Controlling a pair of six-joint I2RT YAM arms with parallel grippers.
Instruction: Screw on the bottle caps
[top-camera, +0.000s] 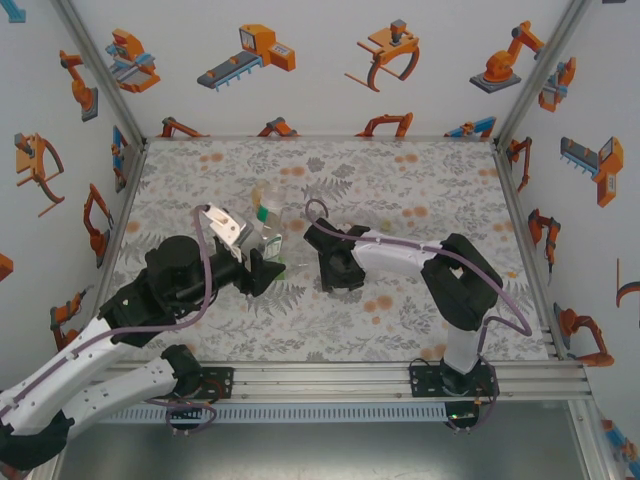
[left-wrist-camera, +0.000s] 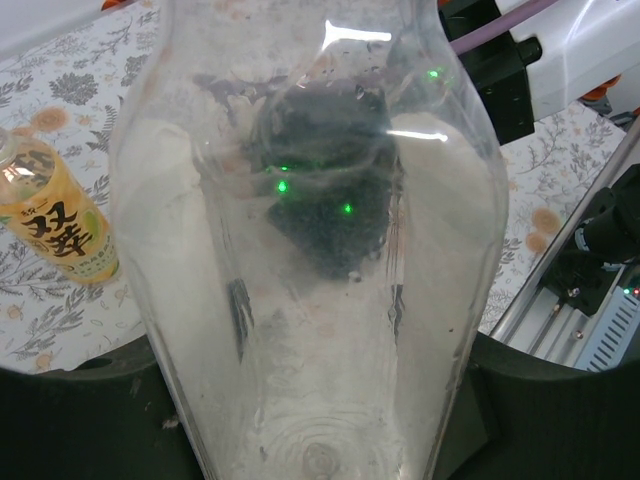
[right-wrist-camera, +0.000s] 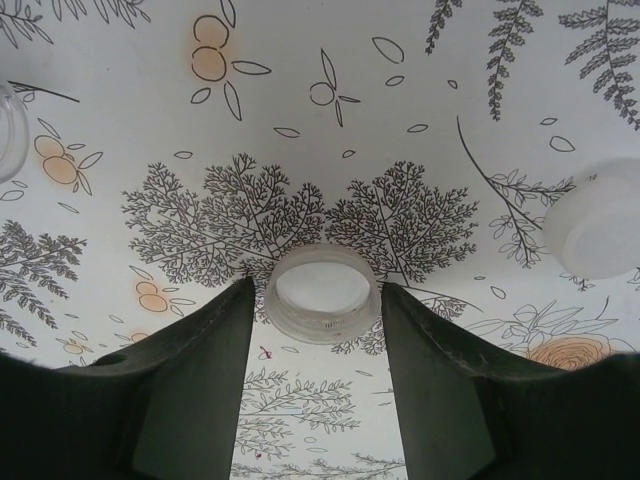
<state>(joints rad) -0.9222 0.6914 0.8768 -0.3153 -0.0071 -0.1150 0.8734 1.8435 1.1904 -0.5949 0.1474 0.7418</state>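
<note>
Top external view: the left tool (top-camera: 265, 258) is closed on the clear bottle (top-camera: 272, 238) near the middle of the table (top-camera: 420, 180), and the right tool (top-camera: 322, 262) points down at the table just to the right of that bottle. Left wrist view: the clear bottle sits clamped between the two dark fingers (left-wrist-camera: 560, 400), its body reaching away from the camera. Whether its neck is bare cannot be told from here. The amber bottle (left-wrist-camera: 58, 215) with the yellow label stands apart on the left. Right wrist view: a pale cap (right-wrist-camera: 322, 293) lies on the table with its hollow side up, between the fingers (right-wrist-camera: 190, 380) of the right tool. The jaws stand apart on either side of it. The right jaw is at the cap's rim and a sliver of table shows on the left, so the cap is straddled, not gripped. A second cap (right-wrist-camera: 598, 232) lies well apart at the right edge. Step in hand, as judged: pick up the cap while the left tool steadies the bottle. The next move calls for closing squarely on the cap's rim, lifting it, and turning it hollow side down before aligning it with the bottle neck. A skewed grip would likely cross the thread.
</note>
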